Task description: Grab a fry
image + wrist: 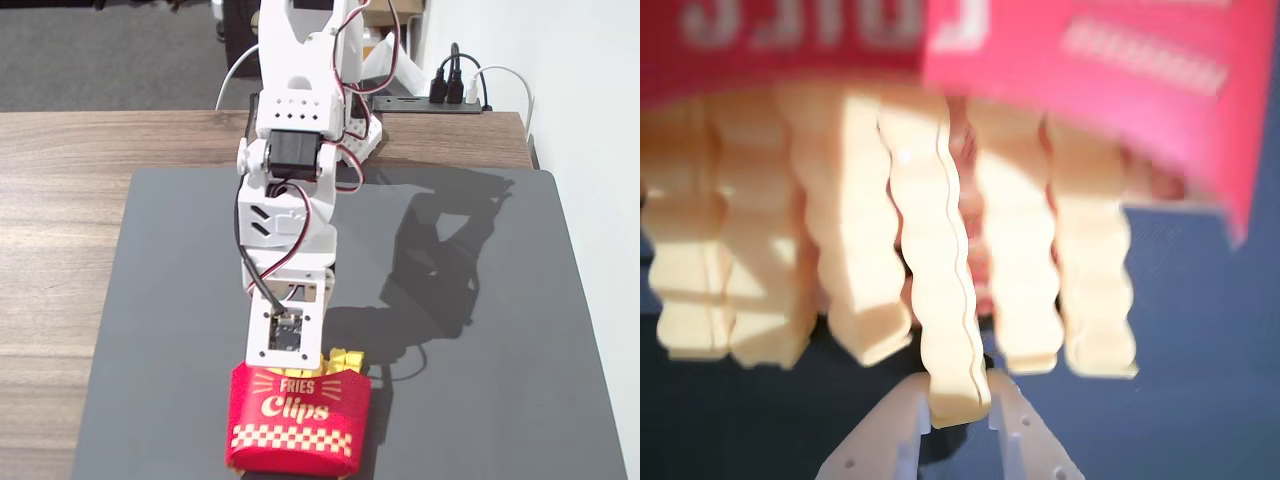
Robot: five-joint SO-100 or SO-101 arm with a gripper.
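In the wrist view, the gripper [958,405] pinches the tip of one fry [940,290], with a finger pressed on each side. That fry sticks out farther than the other fries [855,250] in the red box [1090,70]. In the fixed view, the box [297,420] sits at the near edge of the dark mat [480,330], right under the arm [290,200].

White plastic arm [290,150], black servo, red-black cables

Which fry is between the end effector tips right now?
The middle fry in the wrist view: it juts out farther than its neighbours, and its end sits between the two tips of the end effector. The other fries stop short in the red carton.
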